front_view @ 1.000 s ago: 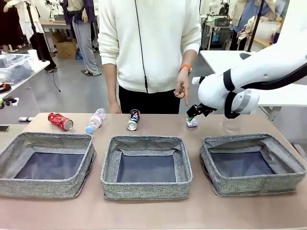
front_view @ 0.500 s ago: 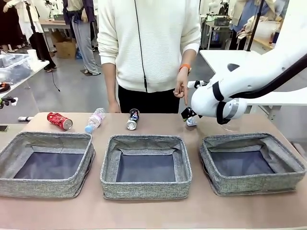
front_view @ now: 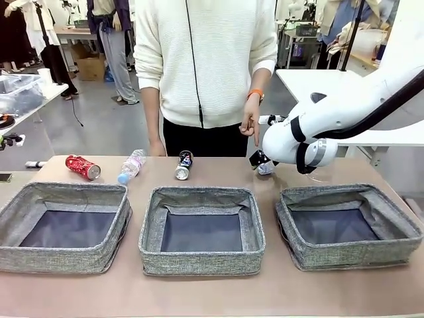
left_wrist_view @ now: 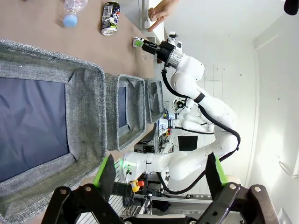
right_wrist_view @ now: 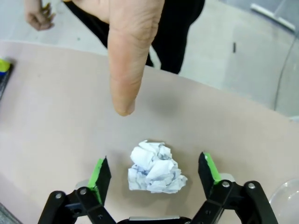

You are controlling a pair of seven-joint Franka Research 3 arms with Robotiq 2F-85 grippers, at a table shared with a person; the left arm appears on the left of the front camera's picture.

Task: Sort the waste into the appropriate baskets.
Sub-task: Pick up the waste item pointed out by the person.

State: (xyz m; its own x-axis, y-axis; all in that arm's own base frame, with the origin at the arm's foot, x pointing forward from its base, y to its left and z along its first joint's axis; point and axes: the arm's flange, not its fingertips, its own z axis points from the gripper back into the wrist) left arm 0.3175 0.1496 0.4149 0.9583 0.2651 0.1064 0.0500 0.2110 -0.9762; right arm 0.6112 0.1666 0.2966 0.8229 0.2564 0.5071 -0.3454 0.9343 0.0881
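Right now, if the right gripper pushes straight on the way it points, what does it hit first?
The crumpled paper ball, on the table between the right gripper's open jaws; the person's finger seems farther off.

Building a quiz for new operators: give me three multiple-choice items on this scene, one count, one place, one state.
1. How many grey baskets are there? A two; B three; C four.
2. Where is the paper ball? A inside a basket; B on the floor; C on the table, between the fingers of the right gripper.
3. How is the red can? A lying on its side; B upright; C stacked on another can.
Answers: 1 B, three stand in a row; 2 C, the fingers flank it with gaps either side; 3 A, it lies on the table.
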